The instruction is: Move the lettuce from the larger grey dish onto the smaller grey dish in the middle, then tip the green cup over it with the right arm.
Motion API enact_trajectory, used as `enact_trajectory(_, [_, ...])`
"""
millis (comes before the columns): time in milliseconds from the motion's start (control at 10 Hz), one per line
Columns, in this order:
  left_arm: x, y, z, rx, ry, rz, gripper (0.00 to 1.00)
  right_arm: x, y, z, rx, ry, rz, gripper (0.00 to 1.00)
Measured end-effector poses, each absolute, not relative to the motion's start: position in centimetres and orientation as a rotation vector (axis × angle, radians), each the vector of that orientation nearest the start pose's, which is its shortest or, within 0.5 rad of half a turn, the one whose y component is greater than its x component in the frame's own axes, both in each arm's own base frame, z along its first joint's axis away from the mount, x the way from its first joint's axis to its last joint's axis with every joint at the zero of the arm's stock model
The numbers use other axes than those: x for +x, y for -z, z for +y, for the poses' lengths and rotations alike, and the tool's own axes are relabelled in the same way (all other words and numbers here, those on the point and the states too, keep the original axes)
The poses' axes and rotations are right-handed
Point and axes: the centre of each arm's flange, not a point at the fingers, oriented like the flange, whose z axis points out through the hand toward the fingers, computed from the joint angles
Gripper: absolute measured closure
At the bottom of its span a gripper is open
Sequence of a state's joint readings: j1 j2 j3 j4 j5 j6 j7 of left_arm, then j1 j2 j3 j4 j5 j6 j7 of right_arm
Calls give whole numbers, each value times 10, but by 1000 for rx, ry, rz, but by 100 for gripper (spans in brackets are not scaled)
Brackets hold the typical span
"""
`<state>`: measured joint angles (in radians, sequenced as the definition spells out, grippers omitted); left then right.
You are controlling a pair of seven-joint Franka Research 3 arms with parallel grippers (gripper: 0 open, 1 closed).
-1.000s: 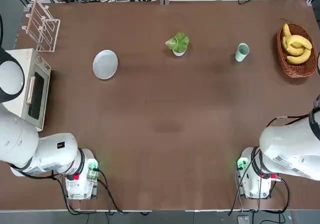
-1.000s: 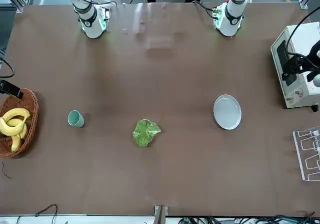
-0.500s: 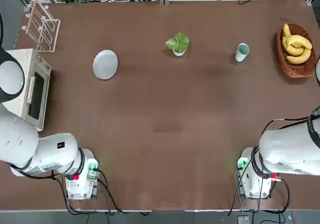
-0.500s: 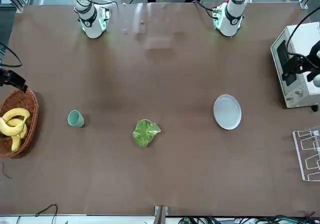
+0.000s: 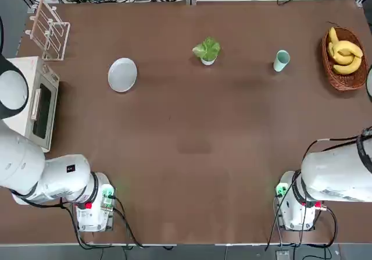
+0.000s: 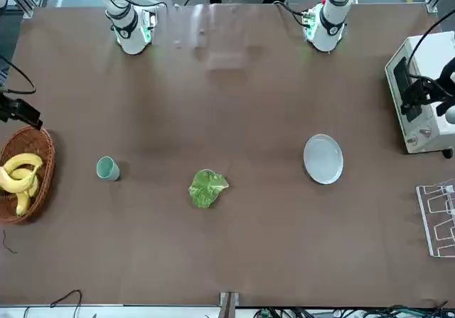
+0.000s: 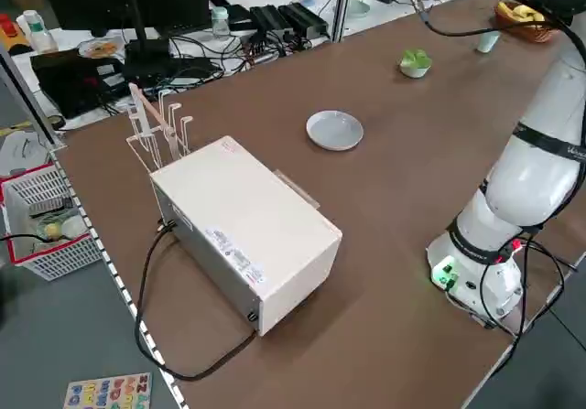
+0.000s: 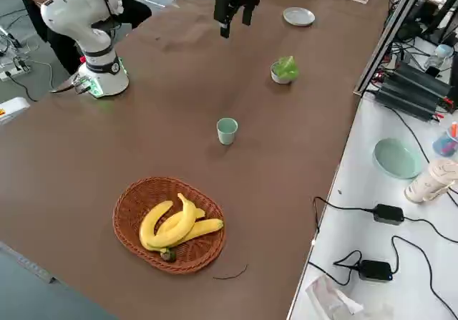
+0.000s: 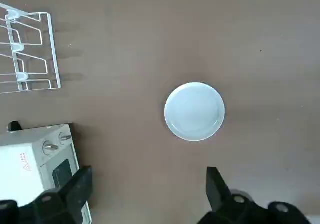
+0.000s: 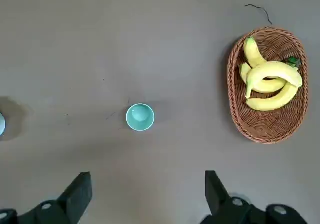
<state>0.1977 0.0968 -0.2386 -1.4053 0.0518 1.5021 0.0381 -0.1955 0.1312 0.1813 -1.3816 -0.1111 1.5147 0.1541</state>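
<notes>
Brown desk [image 5: 192,149] all round, and I read the first step as done: the lettuce [image 5: 207,49] sits on the smaller grey dish [image 5: 207,60] mid-desk, the larger grey dish [image 5: 122,74] bare to its left. Still on the desk is the green cup [image 5: 281,60], upright between the lettuce and the banana basket [image 5: 343,59]. My right tool [image 10: 145,196] hangs high above it, fingers wide, empty; left tool [image 9: 147,196] likewise wide over the plate. Next I'd descend and close round the cup's wall.
</notes>
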Motion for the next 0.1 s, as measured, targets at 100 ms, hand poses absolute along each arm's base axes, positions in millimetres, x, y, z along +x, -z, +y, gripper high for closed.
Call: enact_trajectory(100, [577,-643,-10,-3111,4,116,0,589,-635,-27,-3216,20,280,0])
